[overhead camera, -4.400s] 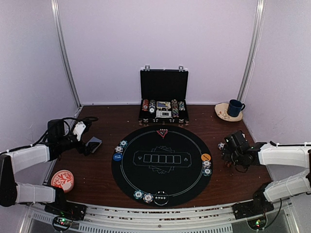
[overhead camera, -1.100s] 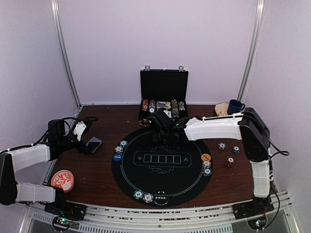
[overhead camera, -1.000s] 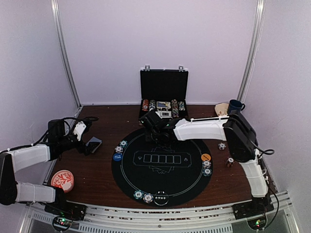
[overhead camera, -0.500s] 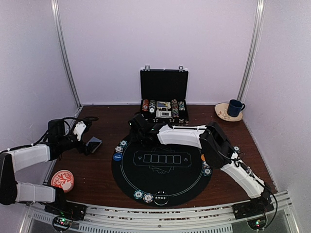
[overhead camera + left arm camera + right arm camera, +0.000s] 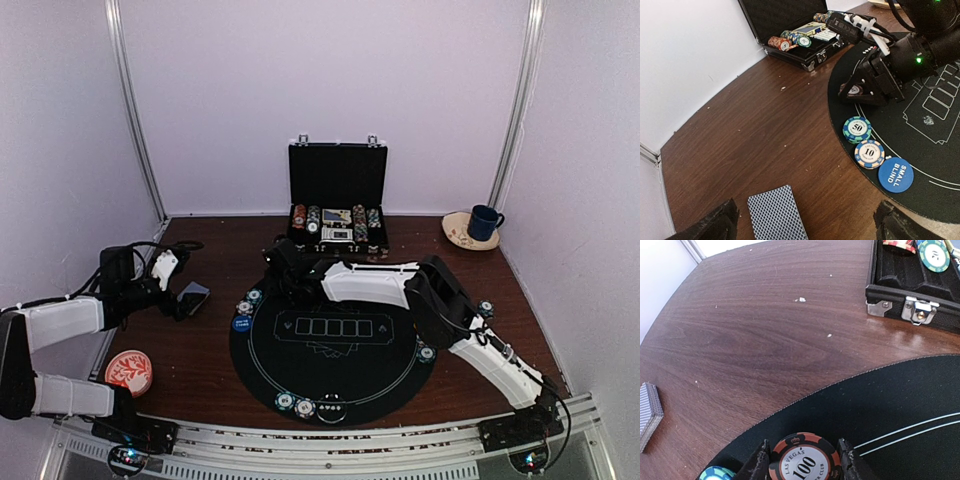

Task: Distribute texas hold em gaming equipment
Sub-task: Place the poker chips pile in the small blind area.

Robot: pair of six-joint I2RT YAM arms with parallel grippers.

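My right gripper is shut on a black-and-red "100" poker chip, low over the far left rim of the round black mat. The left wrist view shows that gripper just beyond a teal "50" chip stack, a white-and-blue "10" chip and the blue small-blind button. My left gripper stands open above the brown table, with the grey-blue-backed deck of cards lying between its fingers, untouched. More chips and a dark button sit at the mat's near edge.
The open black briefcase with chip rows stands behind the mat. A red-and-white dish lies near left, a blue cup on a saucer far right. A loose chip lies right of the mat. My right arm stretches across the mat's far side.
My right arm has swung left along the mat's far side with the chip, from right of the mat to the far left rim. The left arm has stayed put.
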